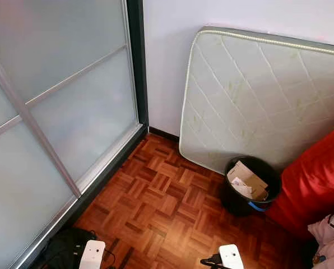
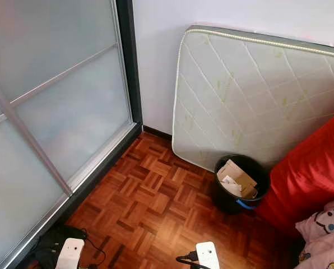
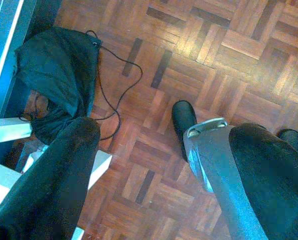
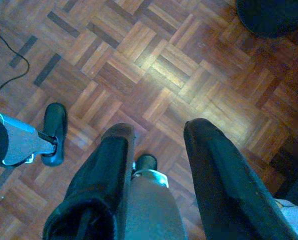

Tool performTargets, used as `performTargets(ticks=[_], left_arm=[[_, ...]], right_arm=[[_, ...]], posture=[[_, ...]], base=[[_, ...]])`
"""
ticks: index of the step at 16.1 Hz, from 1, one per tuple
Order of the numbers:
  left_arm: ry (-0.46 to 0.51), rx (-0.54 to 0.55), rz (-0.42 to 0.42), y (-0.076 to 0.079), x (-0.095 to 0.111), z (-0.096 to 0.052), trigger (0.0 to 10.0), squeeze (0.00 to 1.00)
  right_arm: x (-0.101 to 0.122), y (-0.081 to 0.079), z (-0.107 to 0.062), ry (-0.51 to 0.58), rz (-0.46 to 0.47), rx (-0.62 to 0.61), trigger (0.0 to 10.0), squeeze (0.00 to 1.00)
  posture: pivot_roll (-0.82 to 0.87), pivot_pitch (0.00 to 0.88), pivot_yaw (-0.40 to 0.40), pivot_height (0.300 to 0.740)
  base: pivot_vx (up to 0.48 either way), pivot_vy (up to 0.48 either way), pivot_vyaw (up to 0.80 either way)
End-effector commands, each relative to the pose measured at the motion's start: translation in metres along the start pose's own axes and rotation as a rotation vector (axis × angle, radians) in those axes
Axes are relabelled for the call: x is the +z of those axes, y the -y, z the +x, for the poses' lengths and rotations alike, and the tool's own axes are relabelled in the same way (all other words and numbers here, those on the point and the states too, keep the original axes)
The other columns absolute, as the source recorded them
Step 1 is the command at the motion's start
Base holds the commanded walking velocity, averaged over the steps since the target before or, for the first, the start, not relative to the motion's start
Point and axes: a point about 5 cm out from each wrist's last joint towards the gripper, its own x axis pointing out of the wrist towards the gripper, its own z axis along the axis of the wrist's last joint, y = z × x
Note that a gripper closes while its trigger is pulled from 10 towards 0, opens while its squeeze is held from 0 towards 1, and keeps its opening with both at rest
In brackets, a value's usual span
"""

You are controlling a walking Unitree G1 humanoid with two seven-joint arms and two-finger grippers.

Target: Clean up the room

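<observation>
The robot's left gripper (image 3: 159, 170) and right gripper (image 4: 159, 170) each have two long, rounded matte-black fingers, its legs are smooth silver-grey metal shells (image 3: 214, 165) ending in small black rounded feet (image 4: 55, 132), and white rounded box-shaped wrist housings (image 1: 92, 253) carry thin black cables.

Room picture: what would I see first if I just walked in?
Probably the big quilted mattress standing on its edge against the white wall, and the bright red cushion to the right of it. In front of the mattress, a black bin with cardboard and paper inside stands on the wooden parquet floor. To the left runs a tall frosted glass sliding door.
</observation>
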Motion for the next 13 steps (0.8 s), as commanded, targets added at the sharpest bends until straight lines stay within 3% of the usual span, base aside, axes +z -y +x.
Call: performTargets(ticks=[1,3,13], left_arm=[[-0.014,0.000,0.015,-0.0021,-0.0023,-0.0005,10.0,0.00],[-0.015,-0.001,0.016,-0.0021,-0.0022,-0.0004,10.0,0.00],[-0.014,-0.001,0.016,-0.0022,-0.0023,-0.0005,10.0,0.00]], right_arm=[[-0.0033,-0.0035,-0.0003,-0.015,0.000,0.003,10.0,0.00],[-0.0046,-0.0085,-0.0003,-0.017,0.001,0.007,10.0,0.00],[-0.0034,-0.0035,-0.0002,-0.017,0.003,0.004,10.0,0.00]], posture=[[0.02,0.048,-0.039,0.740],[0.02,0.047,-0.039,0.740],[0.03,0.048,-0.040,0.740]], base=[[0.000,0.000,0.00],[0.124,0.000,0.00],[0.303,0.000,0.00]])
